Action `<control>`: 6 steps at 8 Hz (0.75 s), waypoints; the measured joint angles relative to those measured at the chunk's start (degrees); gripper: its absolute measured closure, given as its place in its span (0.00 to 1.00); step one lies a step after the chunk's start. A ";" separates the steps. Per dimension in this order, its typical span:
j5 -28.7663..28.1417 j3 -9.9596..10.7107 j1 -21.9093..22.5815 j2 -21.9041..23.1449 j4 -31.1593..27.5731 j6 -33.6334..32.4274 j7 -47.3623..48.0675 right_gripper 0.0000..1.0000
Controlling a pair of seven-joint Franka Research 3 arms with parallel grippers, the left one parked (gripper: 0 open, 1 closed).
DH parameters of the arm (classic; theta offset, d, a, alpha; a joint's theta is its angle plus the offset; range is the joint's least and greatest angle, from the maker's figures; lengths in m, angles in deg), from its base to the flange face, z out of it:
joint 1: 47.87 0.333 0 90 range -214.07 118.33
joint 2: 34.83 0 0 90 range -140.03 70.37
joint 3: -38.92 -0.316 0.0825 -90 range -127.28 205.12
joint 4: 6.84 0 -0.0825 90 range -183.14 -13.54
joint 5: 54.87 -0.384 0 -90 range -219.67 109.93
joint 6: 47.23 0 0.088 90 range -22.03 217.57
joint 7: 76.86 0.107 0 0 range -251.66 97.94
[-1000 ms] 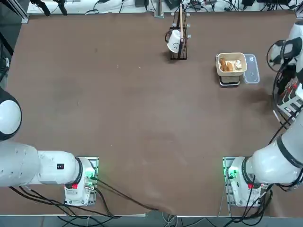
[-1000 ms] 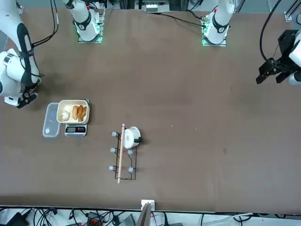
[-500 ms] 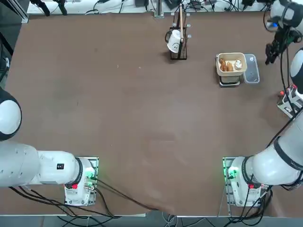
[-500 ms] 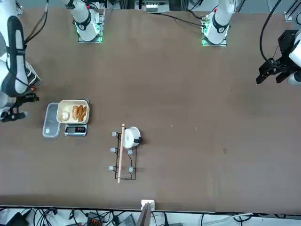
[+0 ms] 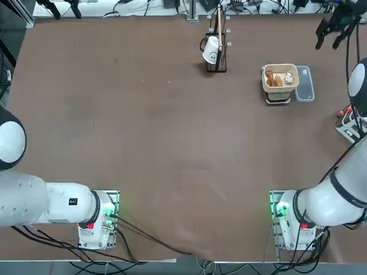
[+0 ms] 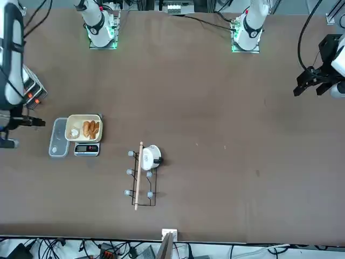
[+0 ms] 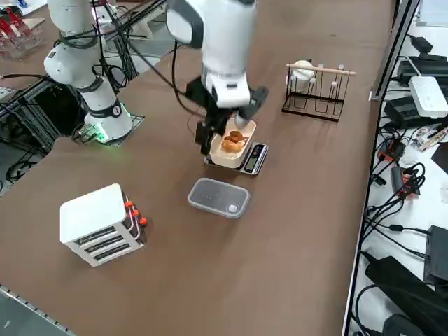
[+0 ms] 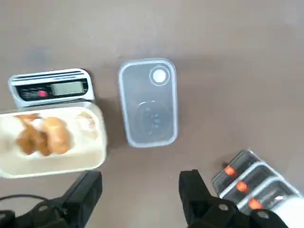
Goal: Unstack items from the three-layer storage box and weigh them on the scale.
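- Hovering high above the bench [image 5: 172, 143], the right end effector [image 8: 140, 190] has its two fingers spread wide with nothing between them; it hangs over the bare spot between the bowl, the clear container [image 8: 148, 102] and the storage box [image 7: 101, 224].
- All four food pieces [image 8: 45, 135] lie in the cream bowl of the scale [image 7: 238, 150]: three orange-brown ones side by side, touching, and a whitish one [image 8: 87, 122] next to them at the bowl's wall.
- They look light and small, probably somewhat soft or crumbly, so a gentle pinch across the short width of one piece would suit; squeezing hard could crush or flick it.
- Packed close together, a single piece would be awkward to take without nudging its neighbours.
- The storage box stands well apart from the scale, near the bench edge, its drawers with red-orange tabs pushed in.
- Judging by the bowl, the weighing part looks close to done; I cannot read the scale's display [image 8: 66, 89].
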 joint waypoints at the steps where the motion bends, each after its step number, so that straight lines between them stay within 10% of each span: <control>1: -1.06 -0.31 0.19 0.94 3.46 -3.33 3.06 0.01; 2: -1.29 -2.79 -0.42 2.66 5.23 -4.91 6.69 0.00; 4: 0.37 -16.05 -5.11 7.83 4.90 -6.58 13.51 0.00; 6: 1.86 -24.37 -7.23 15.39 -1.04 -7.75 15.15 0.00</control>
